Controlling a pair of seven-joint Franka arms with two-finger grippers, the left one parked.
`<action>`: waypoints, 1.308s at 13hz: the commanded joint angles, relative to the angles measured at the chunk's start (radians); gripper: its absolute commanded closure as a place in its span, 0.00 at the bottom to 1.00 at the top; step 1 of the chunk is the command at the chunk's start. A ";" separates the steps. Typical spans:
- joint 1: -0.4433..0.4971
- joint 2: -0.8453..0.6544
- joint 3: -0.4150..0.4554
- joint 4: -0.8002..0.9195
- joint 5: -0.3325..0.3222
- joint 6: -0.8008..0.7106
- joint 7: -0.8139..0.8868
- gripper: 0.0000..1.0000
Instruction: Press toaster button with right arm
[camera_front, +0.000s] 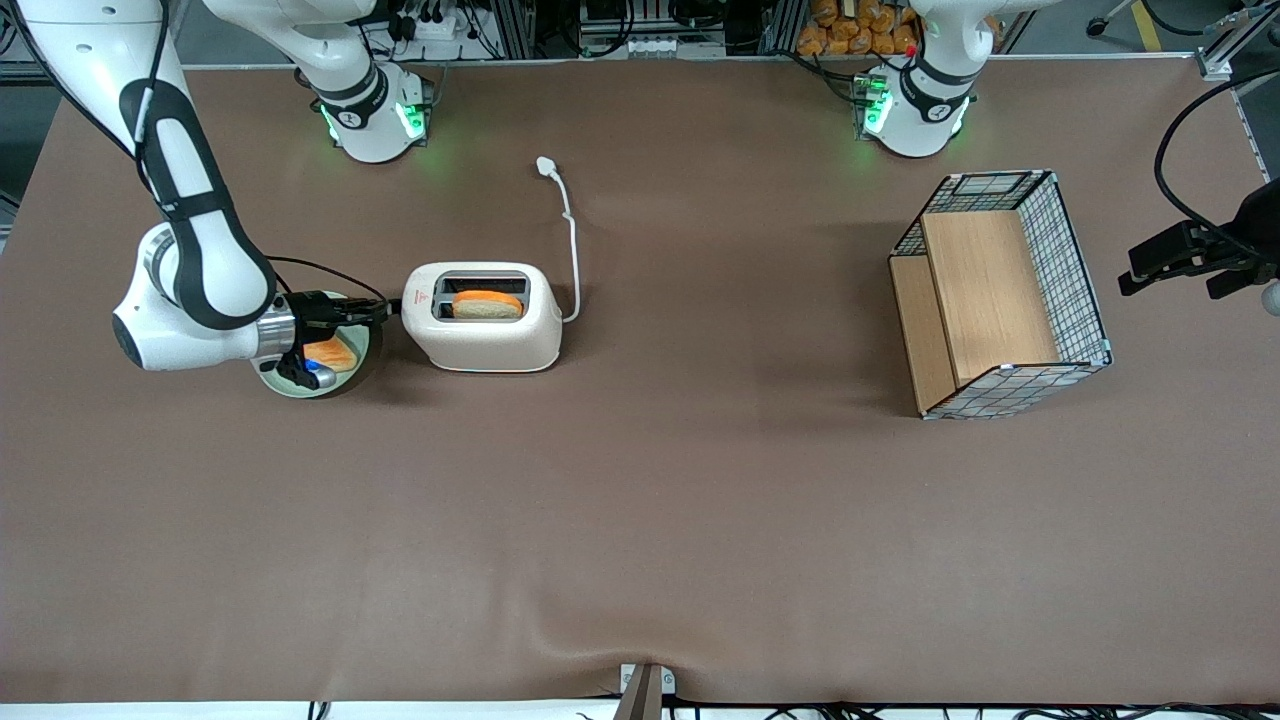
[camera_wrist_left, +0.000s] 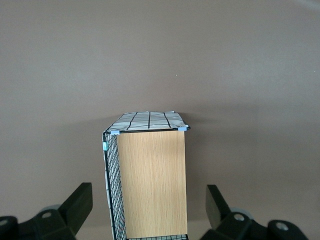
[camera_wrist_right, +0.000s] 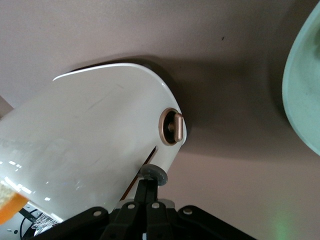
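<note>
In the front view, left of centre, the cream toaster (camera_front: 486, 318) stands on the brown table (camera_front: 640, 520) with a slice of bread (camera_front: 487, 304) in its slot. The right arm (camera_front: 190, 250) reaches in from the frame's left edge. Its gripper (camera_wrist_right: 147, 192), fingers closed together and holding nothing, rests its tips on the toaster button (camera_wrist_right: 154, 174) over a pale green plate (camera_front: 355, 375).

The right arm (camera_front: 190, 250) reaches low, its gripper (camera_wrist_right: 150, 192) slanting down with fingers (camera_wrist_right: 142, 200) pressed together.
</note>
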 joint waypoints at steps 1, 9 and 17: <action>-0.008 0.055 0.010 -0.008 0.058 0.023 -0.066 1.00; -0.014 0.103 0.008 0.012 0.075 0.057 -0.108 1.00; -0.016 0.069 -0.061 0.225 -0.004 -0.086 -0.080 0.00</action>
